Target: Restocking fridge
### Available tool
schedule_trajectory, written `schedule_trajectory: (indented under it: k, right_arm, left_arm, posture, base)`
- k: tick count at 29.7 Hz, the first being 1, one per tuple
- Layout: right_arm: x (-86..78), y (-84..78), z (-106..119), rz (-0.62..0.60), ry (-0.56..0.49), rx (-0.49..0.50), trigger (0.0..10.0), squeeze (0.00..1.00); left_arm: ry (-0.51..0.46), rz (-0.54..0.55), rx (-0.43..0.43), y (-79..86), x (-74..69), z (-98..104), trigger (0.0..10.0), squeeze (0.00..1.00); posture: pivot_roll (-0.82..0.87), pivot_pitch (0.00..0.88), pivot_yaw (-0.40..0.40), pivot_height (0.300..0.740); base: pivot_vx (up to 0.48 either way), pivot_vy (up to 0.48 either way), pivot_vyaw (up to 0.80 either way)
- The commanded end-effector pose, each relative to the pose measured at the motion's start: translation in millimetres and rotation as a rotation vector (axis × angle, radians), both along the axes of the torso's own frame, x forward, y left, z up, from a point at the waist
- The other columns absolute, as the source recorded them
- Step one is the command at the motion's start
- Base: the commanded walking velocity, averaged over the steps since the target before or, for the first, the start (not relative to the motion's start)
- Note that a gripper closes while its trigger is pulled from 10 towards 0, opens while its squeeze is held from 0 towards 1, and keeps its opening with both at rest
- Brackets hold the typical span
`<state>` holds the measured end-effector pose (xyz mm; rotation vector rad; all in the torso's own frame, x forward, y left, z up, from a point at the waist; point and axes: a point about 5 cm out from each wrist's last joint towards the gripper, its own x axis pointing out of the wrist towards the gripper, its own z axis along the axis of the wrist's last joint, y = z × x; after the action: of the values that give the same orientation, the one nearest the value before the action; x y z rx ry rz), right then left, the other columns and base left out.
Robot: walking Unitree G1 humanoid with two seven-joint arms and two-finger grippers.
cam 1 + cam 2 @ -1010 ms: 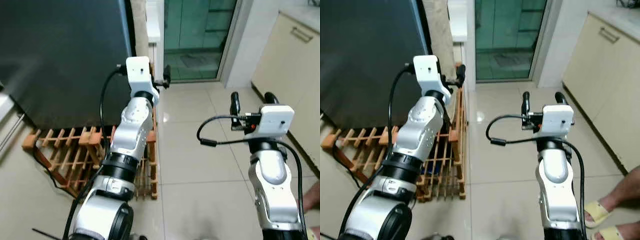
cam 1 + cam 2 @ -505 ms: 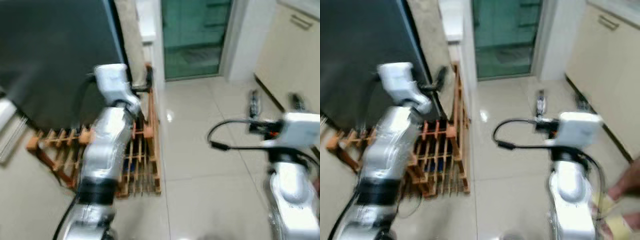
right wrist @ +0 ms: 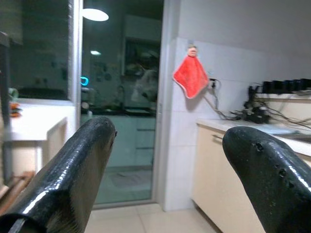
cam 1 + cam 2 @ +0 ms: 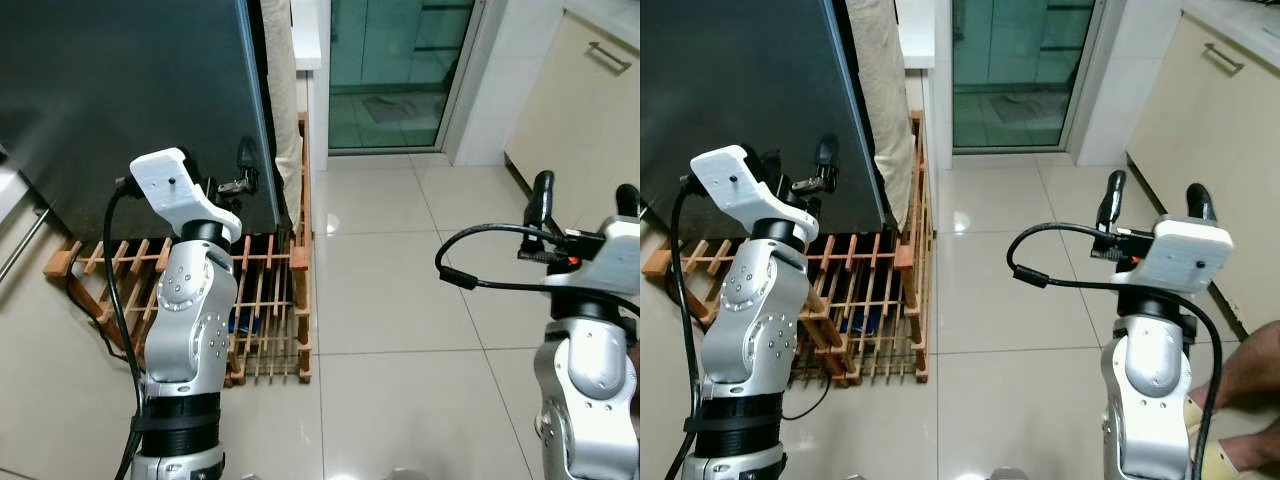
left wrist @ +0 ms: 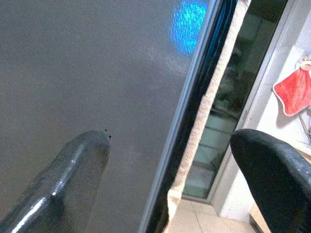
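Dark fridge door [image 4: 120,90] is shut at left; the left gripper [image 4: 243,165], fingers apart, has swung in from the wooden rack [image 4: 262,300] to its right edge, ready to pull. Right gripper [image 4: 583,200] hovers spread, holding nothing.

Both head views are sharp and evenly lit by indoor light from above, with no motion blur. The pale floor tiles [image 4: 400,300] carry a soft white glare patch near the glass door [image 4: 395,70] (another sits at the bottom edge). The dark fridge door [image 4: 120,100] stays matte and dim, its left part hazy. Straight edges bow slightly toward the frame borders. In the left wrist view the black fingers [image 5: 73,179] are close and soft-focused, and a blue glow [image 5: 187,24] reflects on the grey panel. The right wrist view is dimmer, with a bright ceiling lamp [image 3: 95,14] and glossy highlights on its blurred fingers [image 3: 73,170].
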<state>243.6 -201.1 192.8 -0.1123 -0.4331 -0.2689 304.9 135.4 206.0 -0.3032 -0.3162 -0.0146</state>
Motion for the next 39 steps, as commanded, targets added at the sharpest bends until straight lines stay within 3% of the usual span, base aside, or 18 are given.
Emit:
schedule_trajectory:
  k: [1,4,5,7,10,14,20,27,31,36,39]
  right_arm:
    - [4.6,3.7,5,0.036,-0.045,0.026,10.0,0.00]
    - [9.5,4.2,6,0.050,-0.059,0.070,10.0,0.00]
    - [14.8,1.3,2,0.061,-0.042,0.138,10.0,0.00]
    - [16.6,1.4,0,0.070,-0.028,0.145,10.0,0.00]
    - [23.5,2.1,-5,0.108,-0.002,0.127,10.0,0.00]
    - [27.7,-0.4,-7,0.107,0.003,0.113,10.0,0.00]
    - [31.5,6.2,-9,0.145,0.023,0.072,10.0,0.00]
    - [34.3,13.6,-9,0.176,0.028,0.055,10.0,0.00]
    - [33.9,14.3,5,0.173,-0.035,0.004,10.0,0.00]
    - [28.0,16.5,40,0.165,-0.166,-0.083,10.0,0.00]
    - [27.6,16.8,44,0.176,-0.175,-0.103,10.0,0.00]
  left_arm:
    - [-0.055,-0.003,-0.002,-1.4,-0.5,9,10.0,0.00]
    - [-0.064,0.014,-0.003,1.0,0.4,10,10.0,0.00]
    - [-0.084,-0.003,0.010,-1.5,2.2,12,10.0,0.00]
    - [-0.104,-0.031,0.036,-5.4,2.2,14,10.0,0.00]
    - [-0.139,-0.075,0.121,-14.7,2.0,18,10.0,0.00]
    - [-0.129,-0.056,0.120,-11.6,4.7,16,10.0,0.00]
    - [-0.129,-0.069,0.195,-17.3,4.3,13,10.0,0.00]
    - [-0.130,-0.058,0.177,-15.7,-0.1,15,10.0,0.00]
    - [-0.139,-0.012,0.151,-11.2,-1.3,16,10.0,0.00]
    - [-0.181,0.000,0.107,-13.3,-3.7,26,10.0,0.00]
    - [-0.197,-0.006,0.105,-16.7,-4.5,28,10.0,0.00]
  posture:
    - [-0.17,0.000,0.035,0.740]
    - [-0.17,0.000,0.038,0.740]
    - [-0.16,0.000,0.038,0.740]
    - [-0.16,0.000,0.038,0.740]
    - [-0.16,0.000,0.041,0.740]
    - [-0.17,0.000,0.039,0.740]
    - [-0.16,0.000,0.038,0.740]
    - [-0.15,0.000,0.041,0.740]
    - [-0.15,0.000,0.029,0.740]
    - [-0.17,0.000,0.010,0.740]
    - [-0.18,0.000,0.002,0.740]
  base:
    - [0.000,0.000,0.00]
    - [0.000,0.000,0.00]
    - [0.000,0.000,0.00]
    - [0.000,0.000,0.00]
    - [0.000,0.000,0.00]
    - [0.000,0.000,0.00]
    - [0.000,0.000,0.00]
    - [0.075,0.000,0.00]
    - [0.400,0.000,0.00]
    - [0.406,0.255,0.00]
    - [0.404,0.260,0.00]
